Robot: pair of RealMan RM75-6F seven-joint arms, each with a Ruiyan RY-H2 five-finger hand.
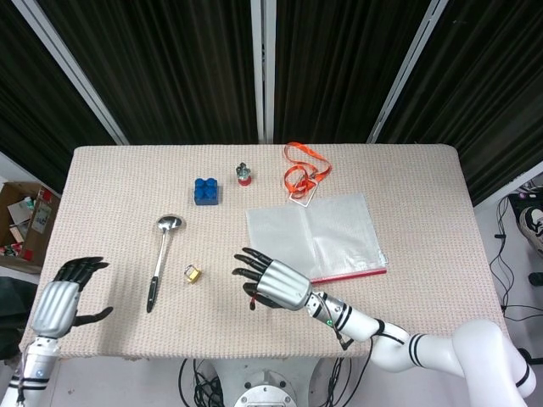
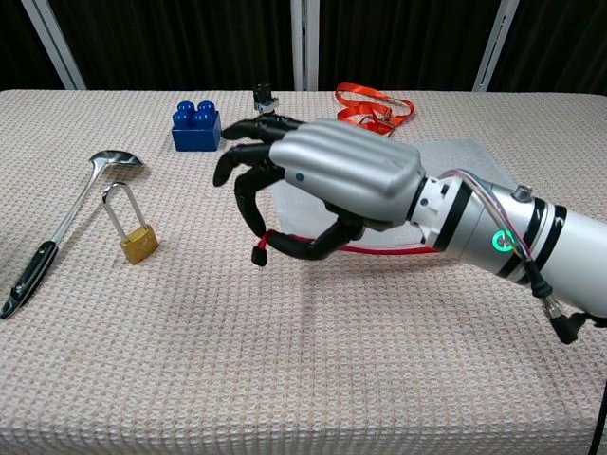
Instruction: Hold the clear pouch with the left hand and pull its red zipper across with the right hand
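The clear pouch lies flat right of the table's middle, with its red zipper strip along the near edge. My right hand hovers at the pouch's near left corner. In the chest view this right hand is lifted above the cloth and hides most of the pouch. Its thumb and a finger pinch the red zipper pull, and a red line trails back to the right from it. My left hand hangs over the table's near left corner with fingers spread, far from the pouch and holding nothing.
A ladle and a brass padlock lie left of my right hand. A blue brick, a small red-based figure and an orange lanyard sit toward the back. The table is covered with beige woven cloth.
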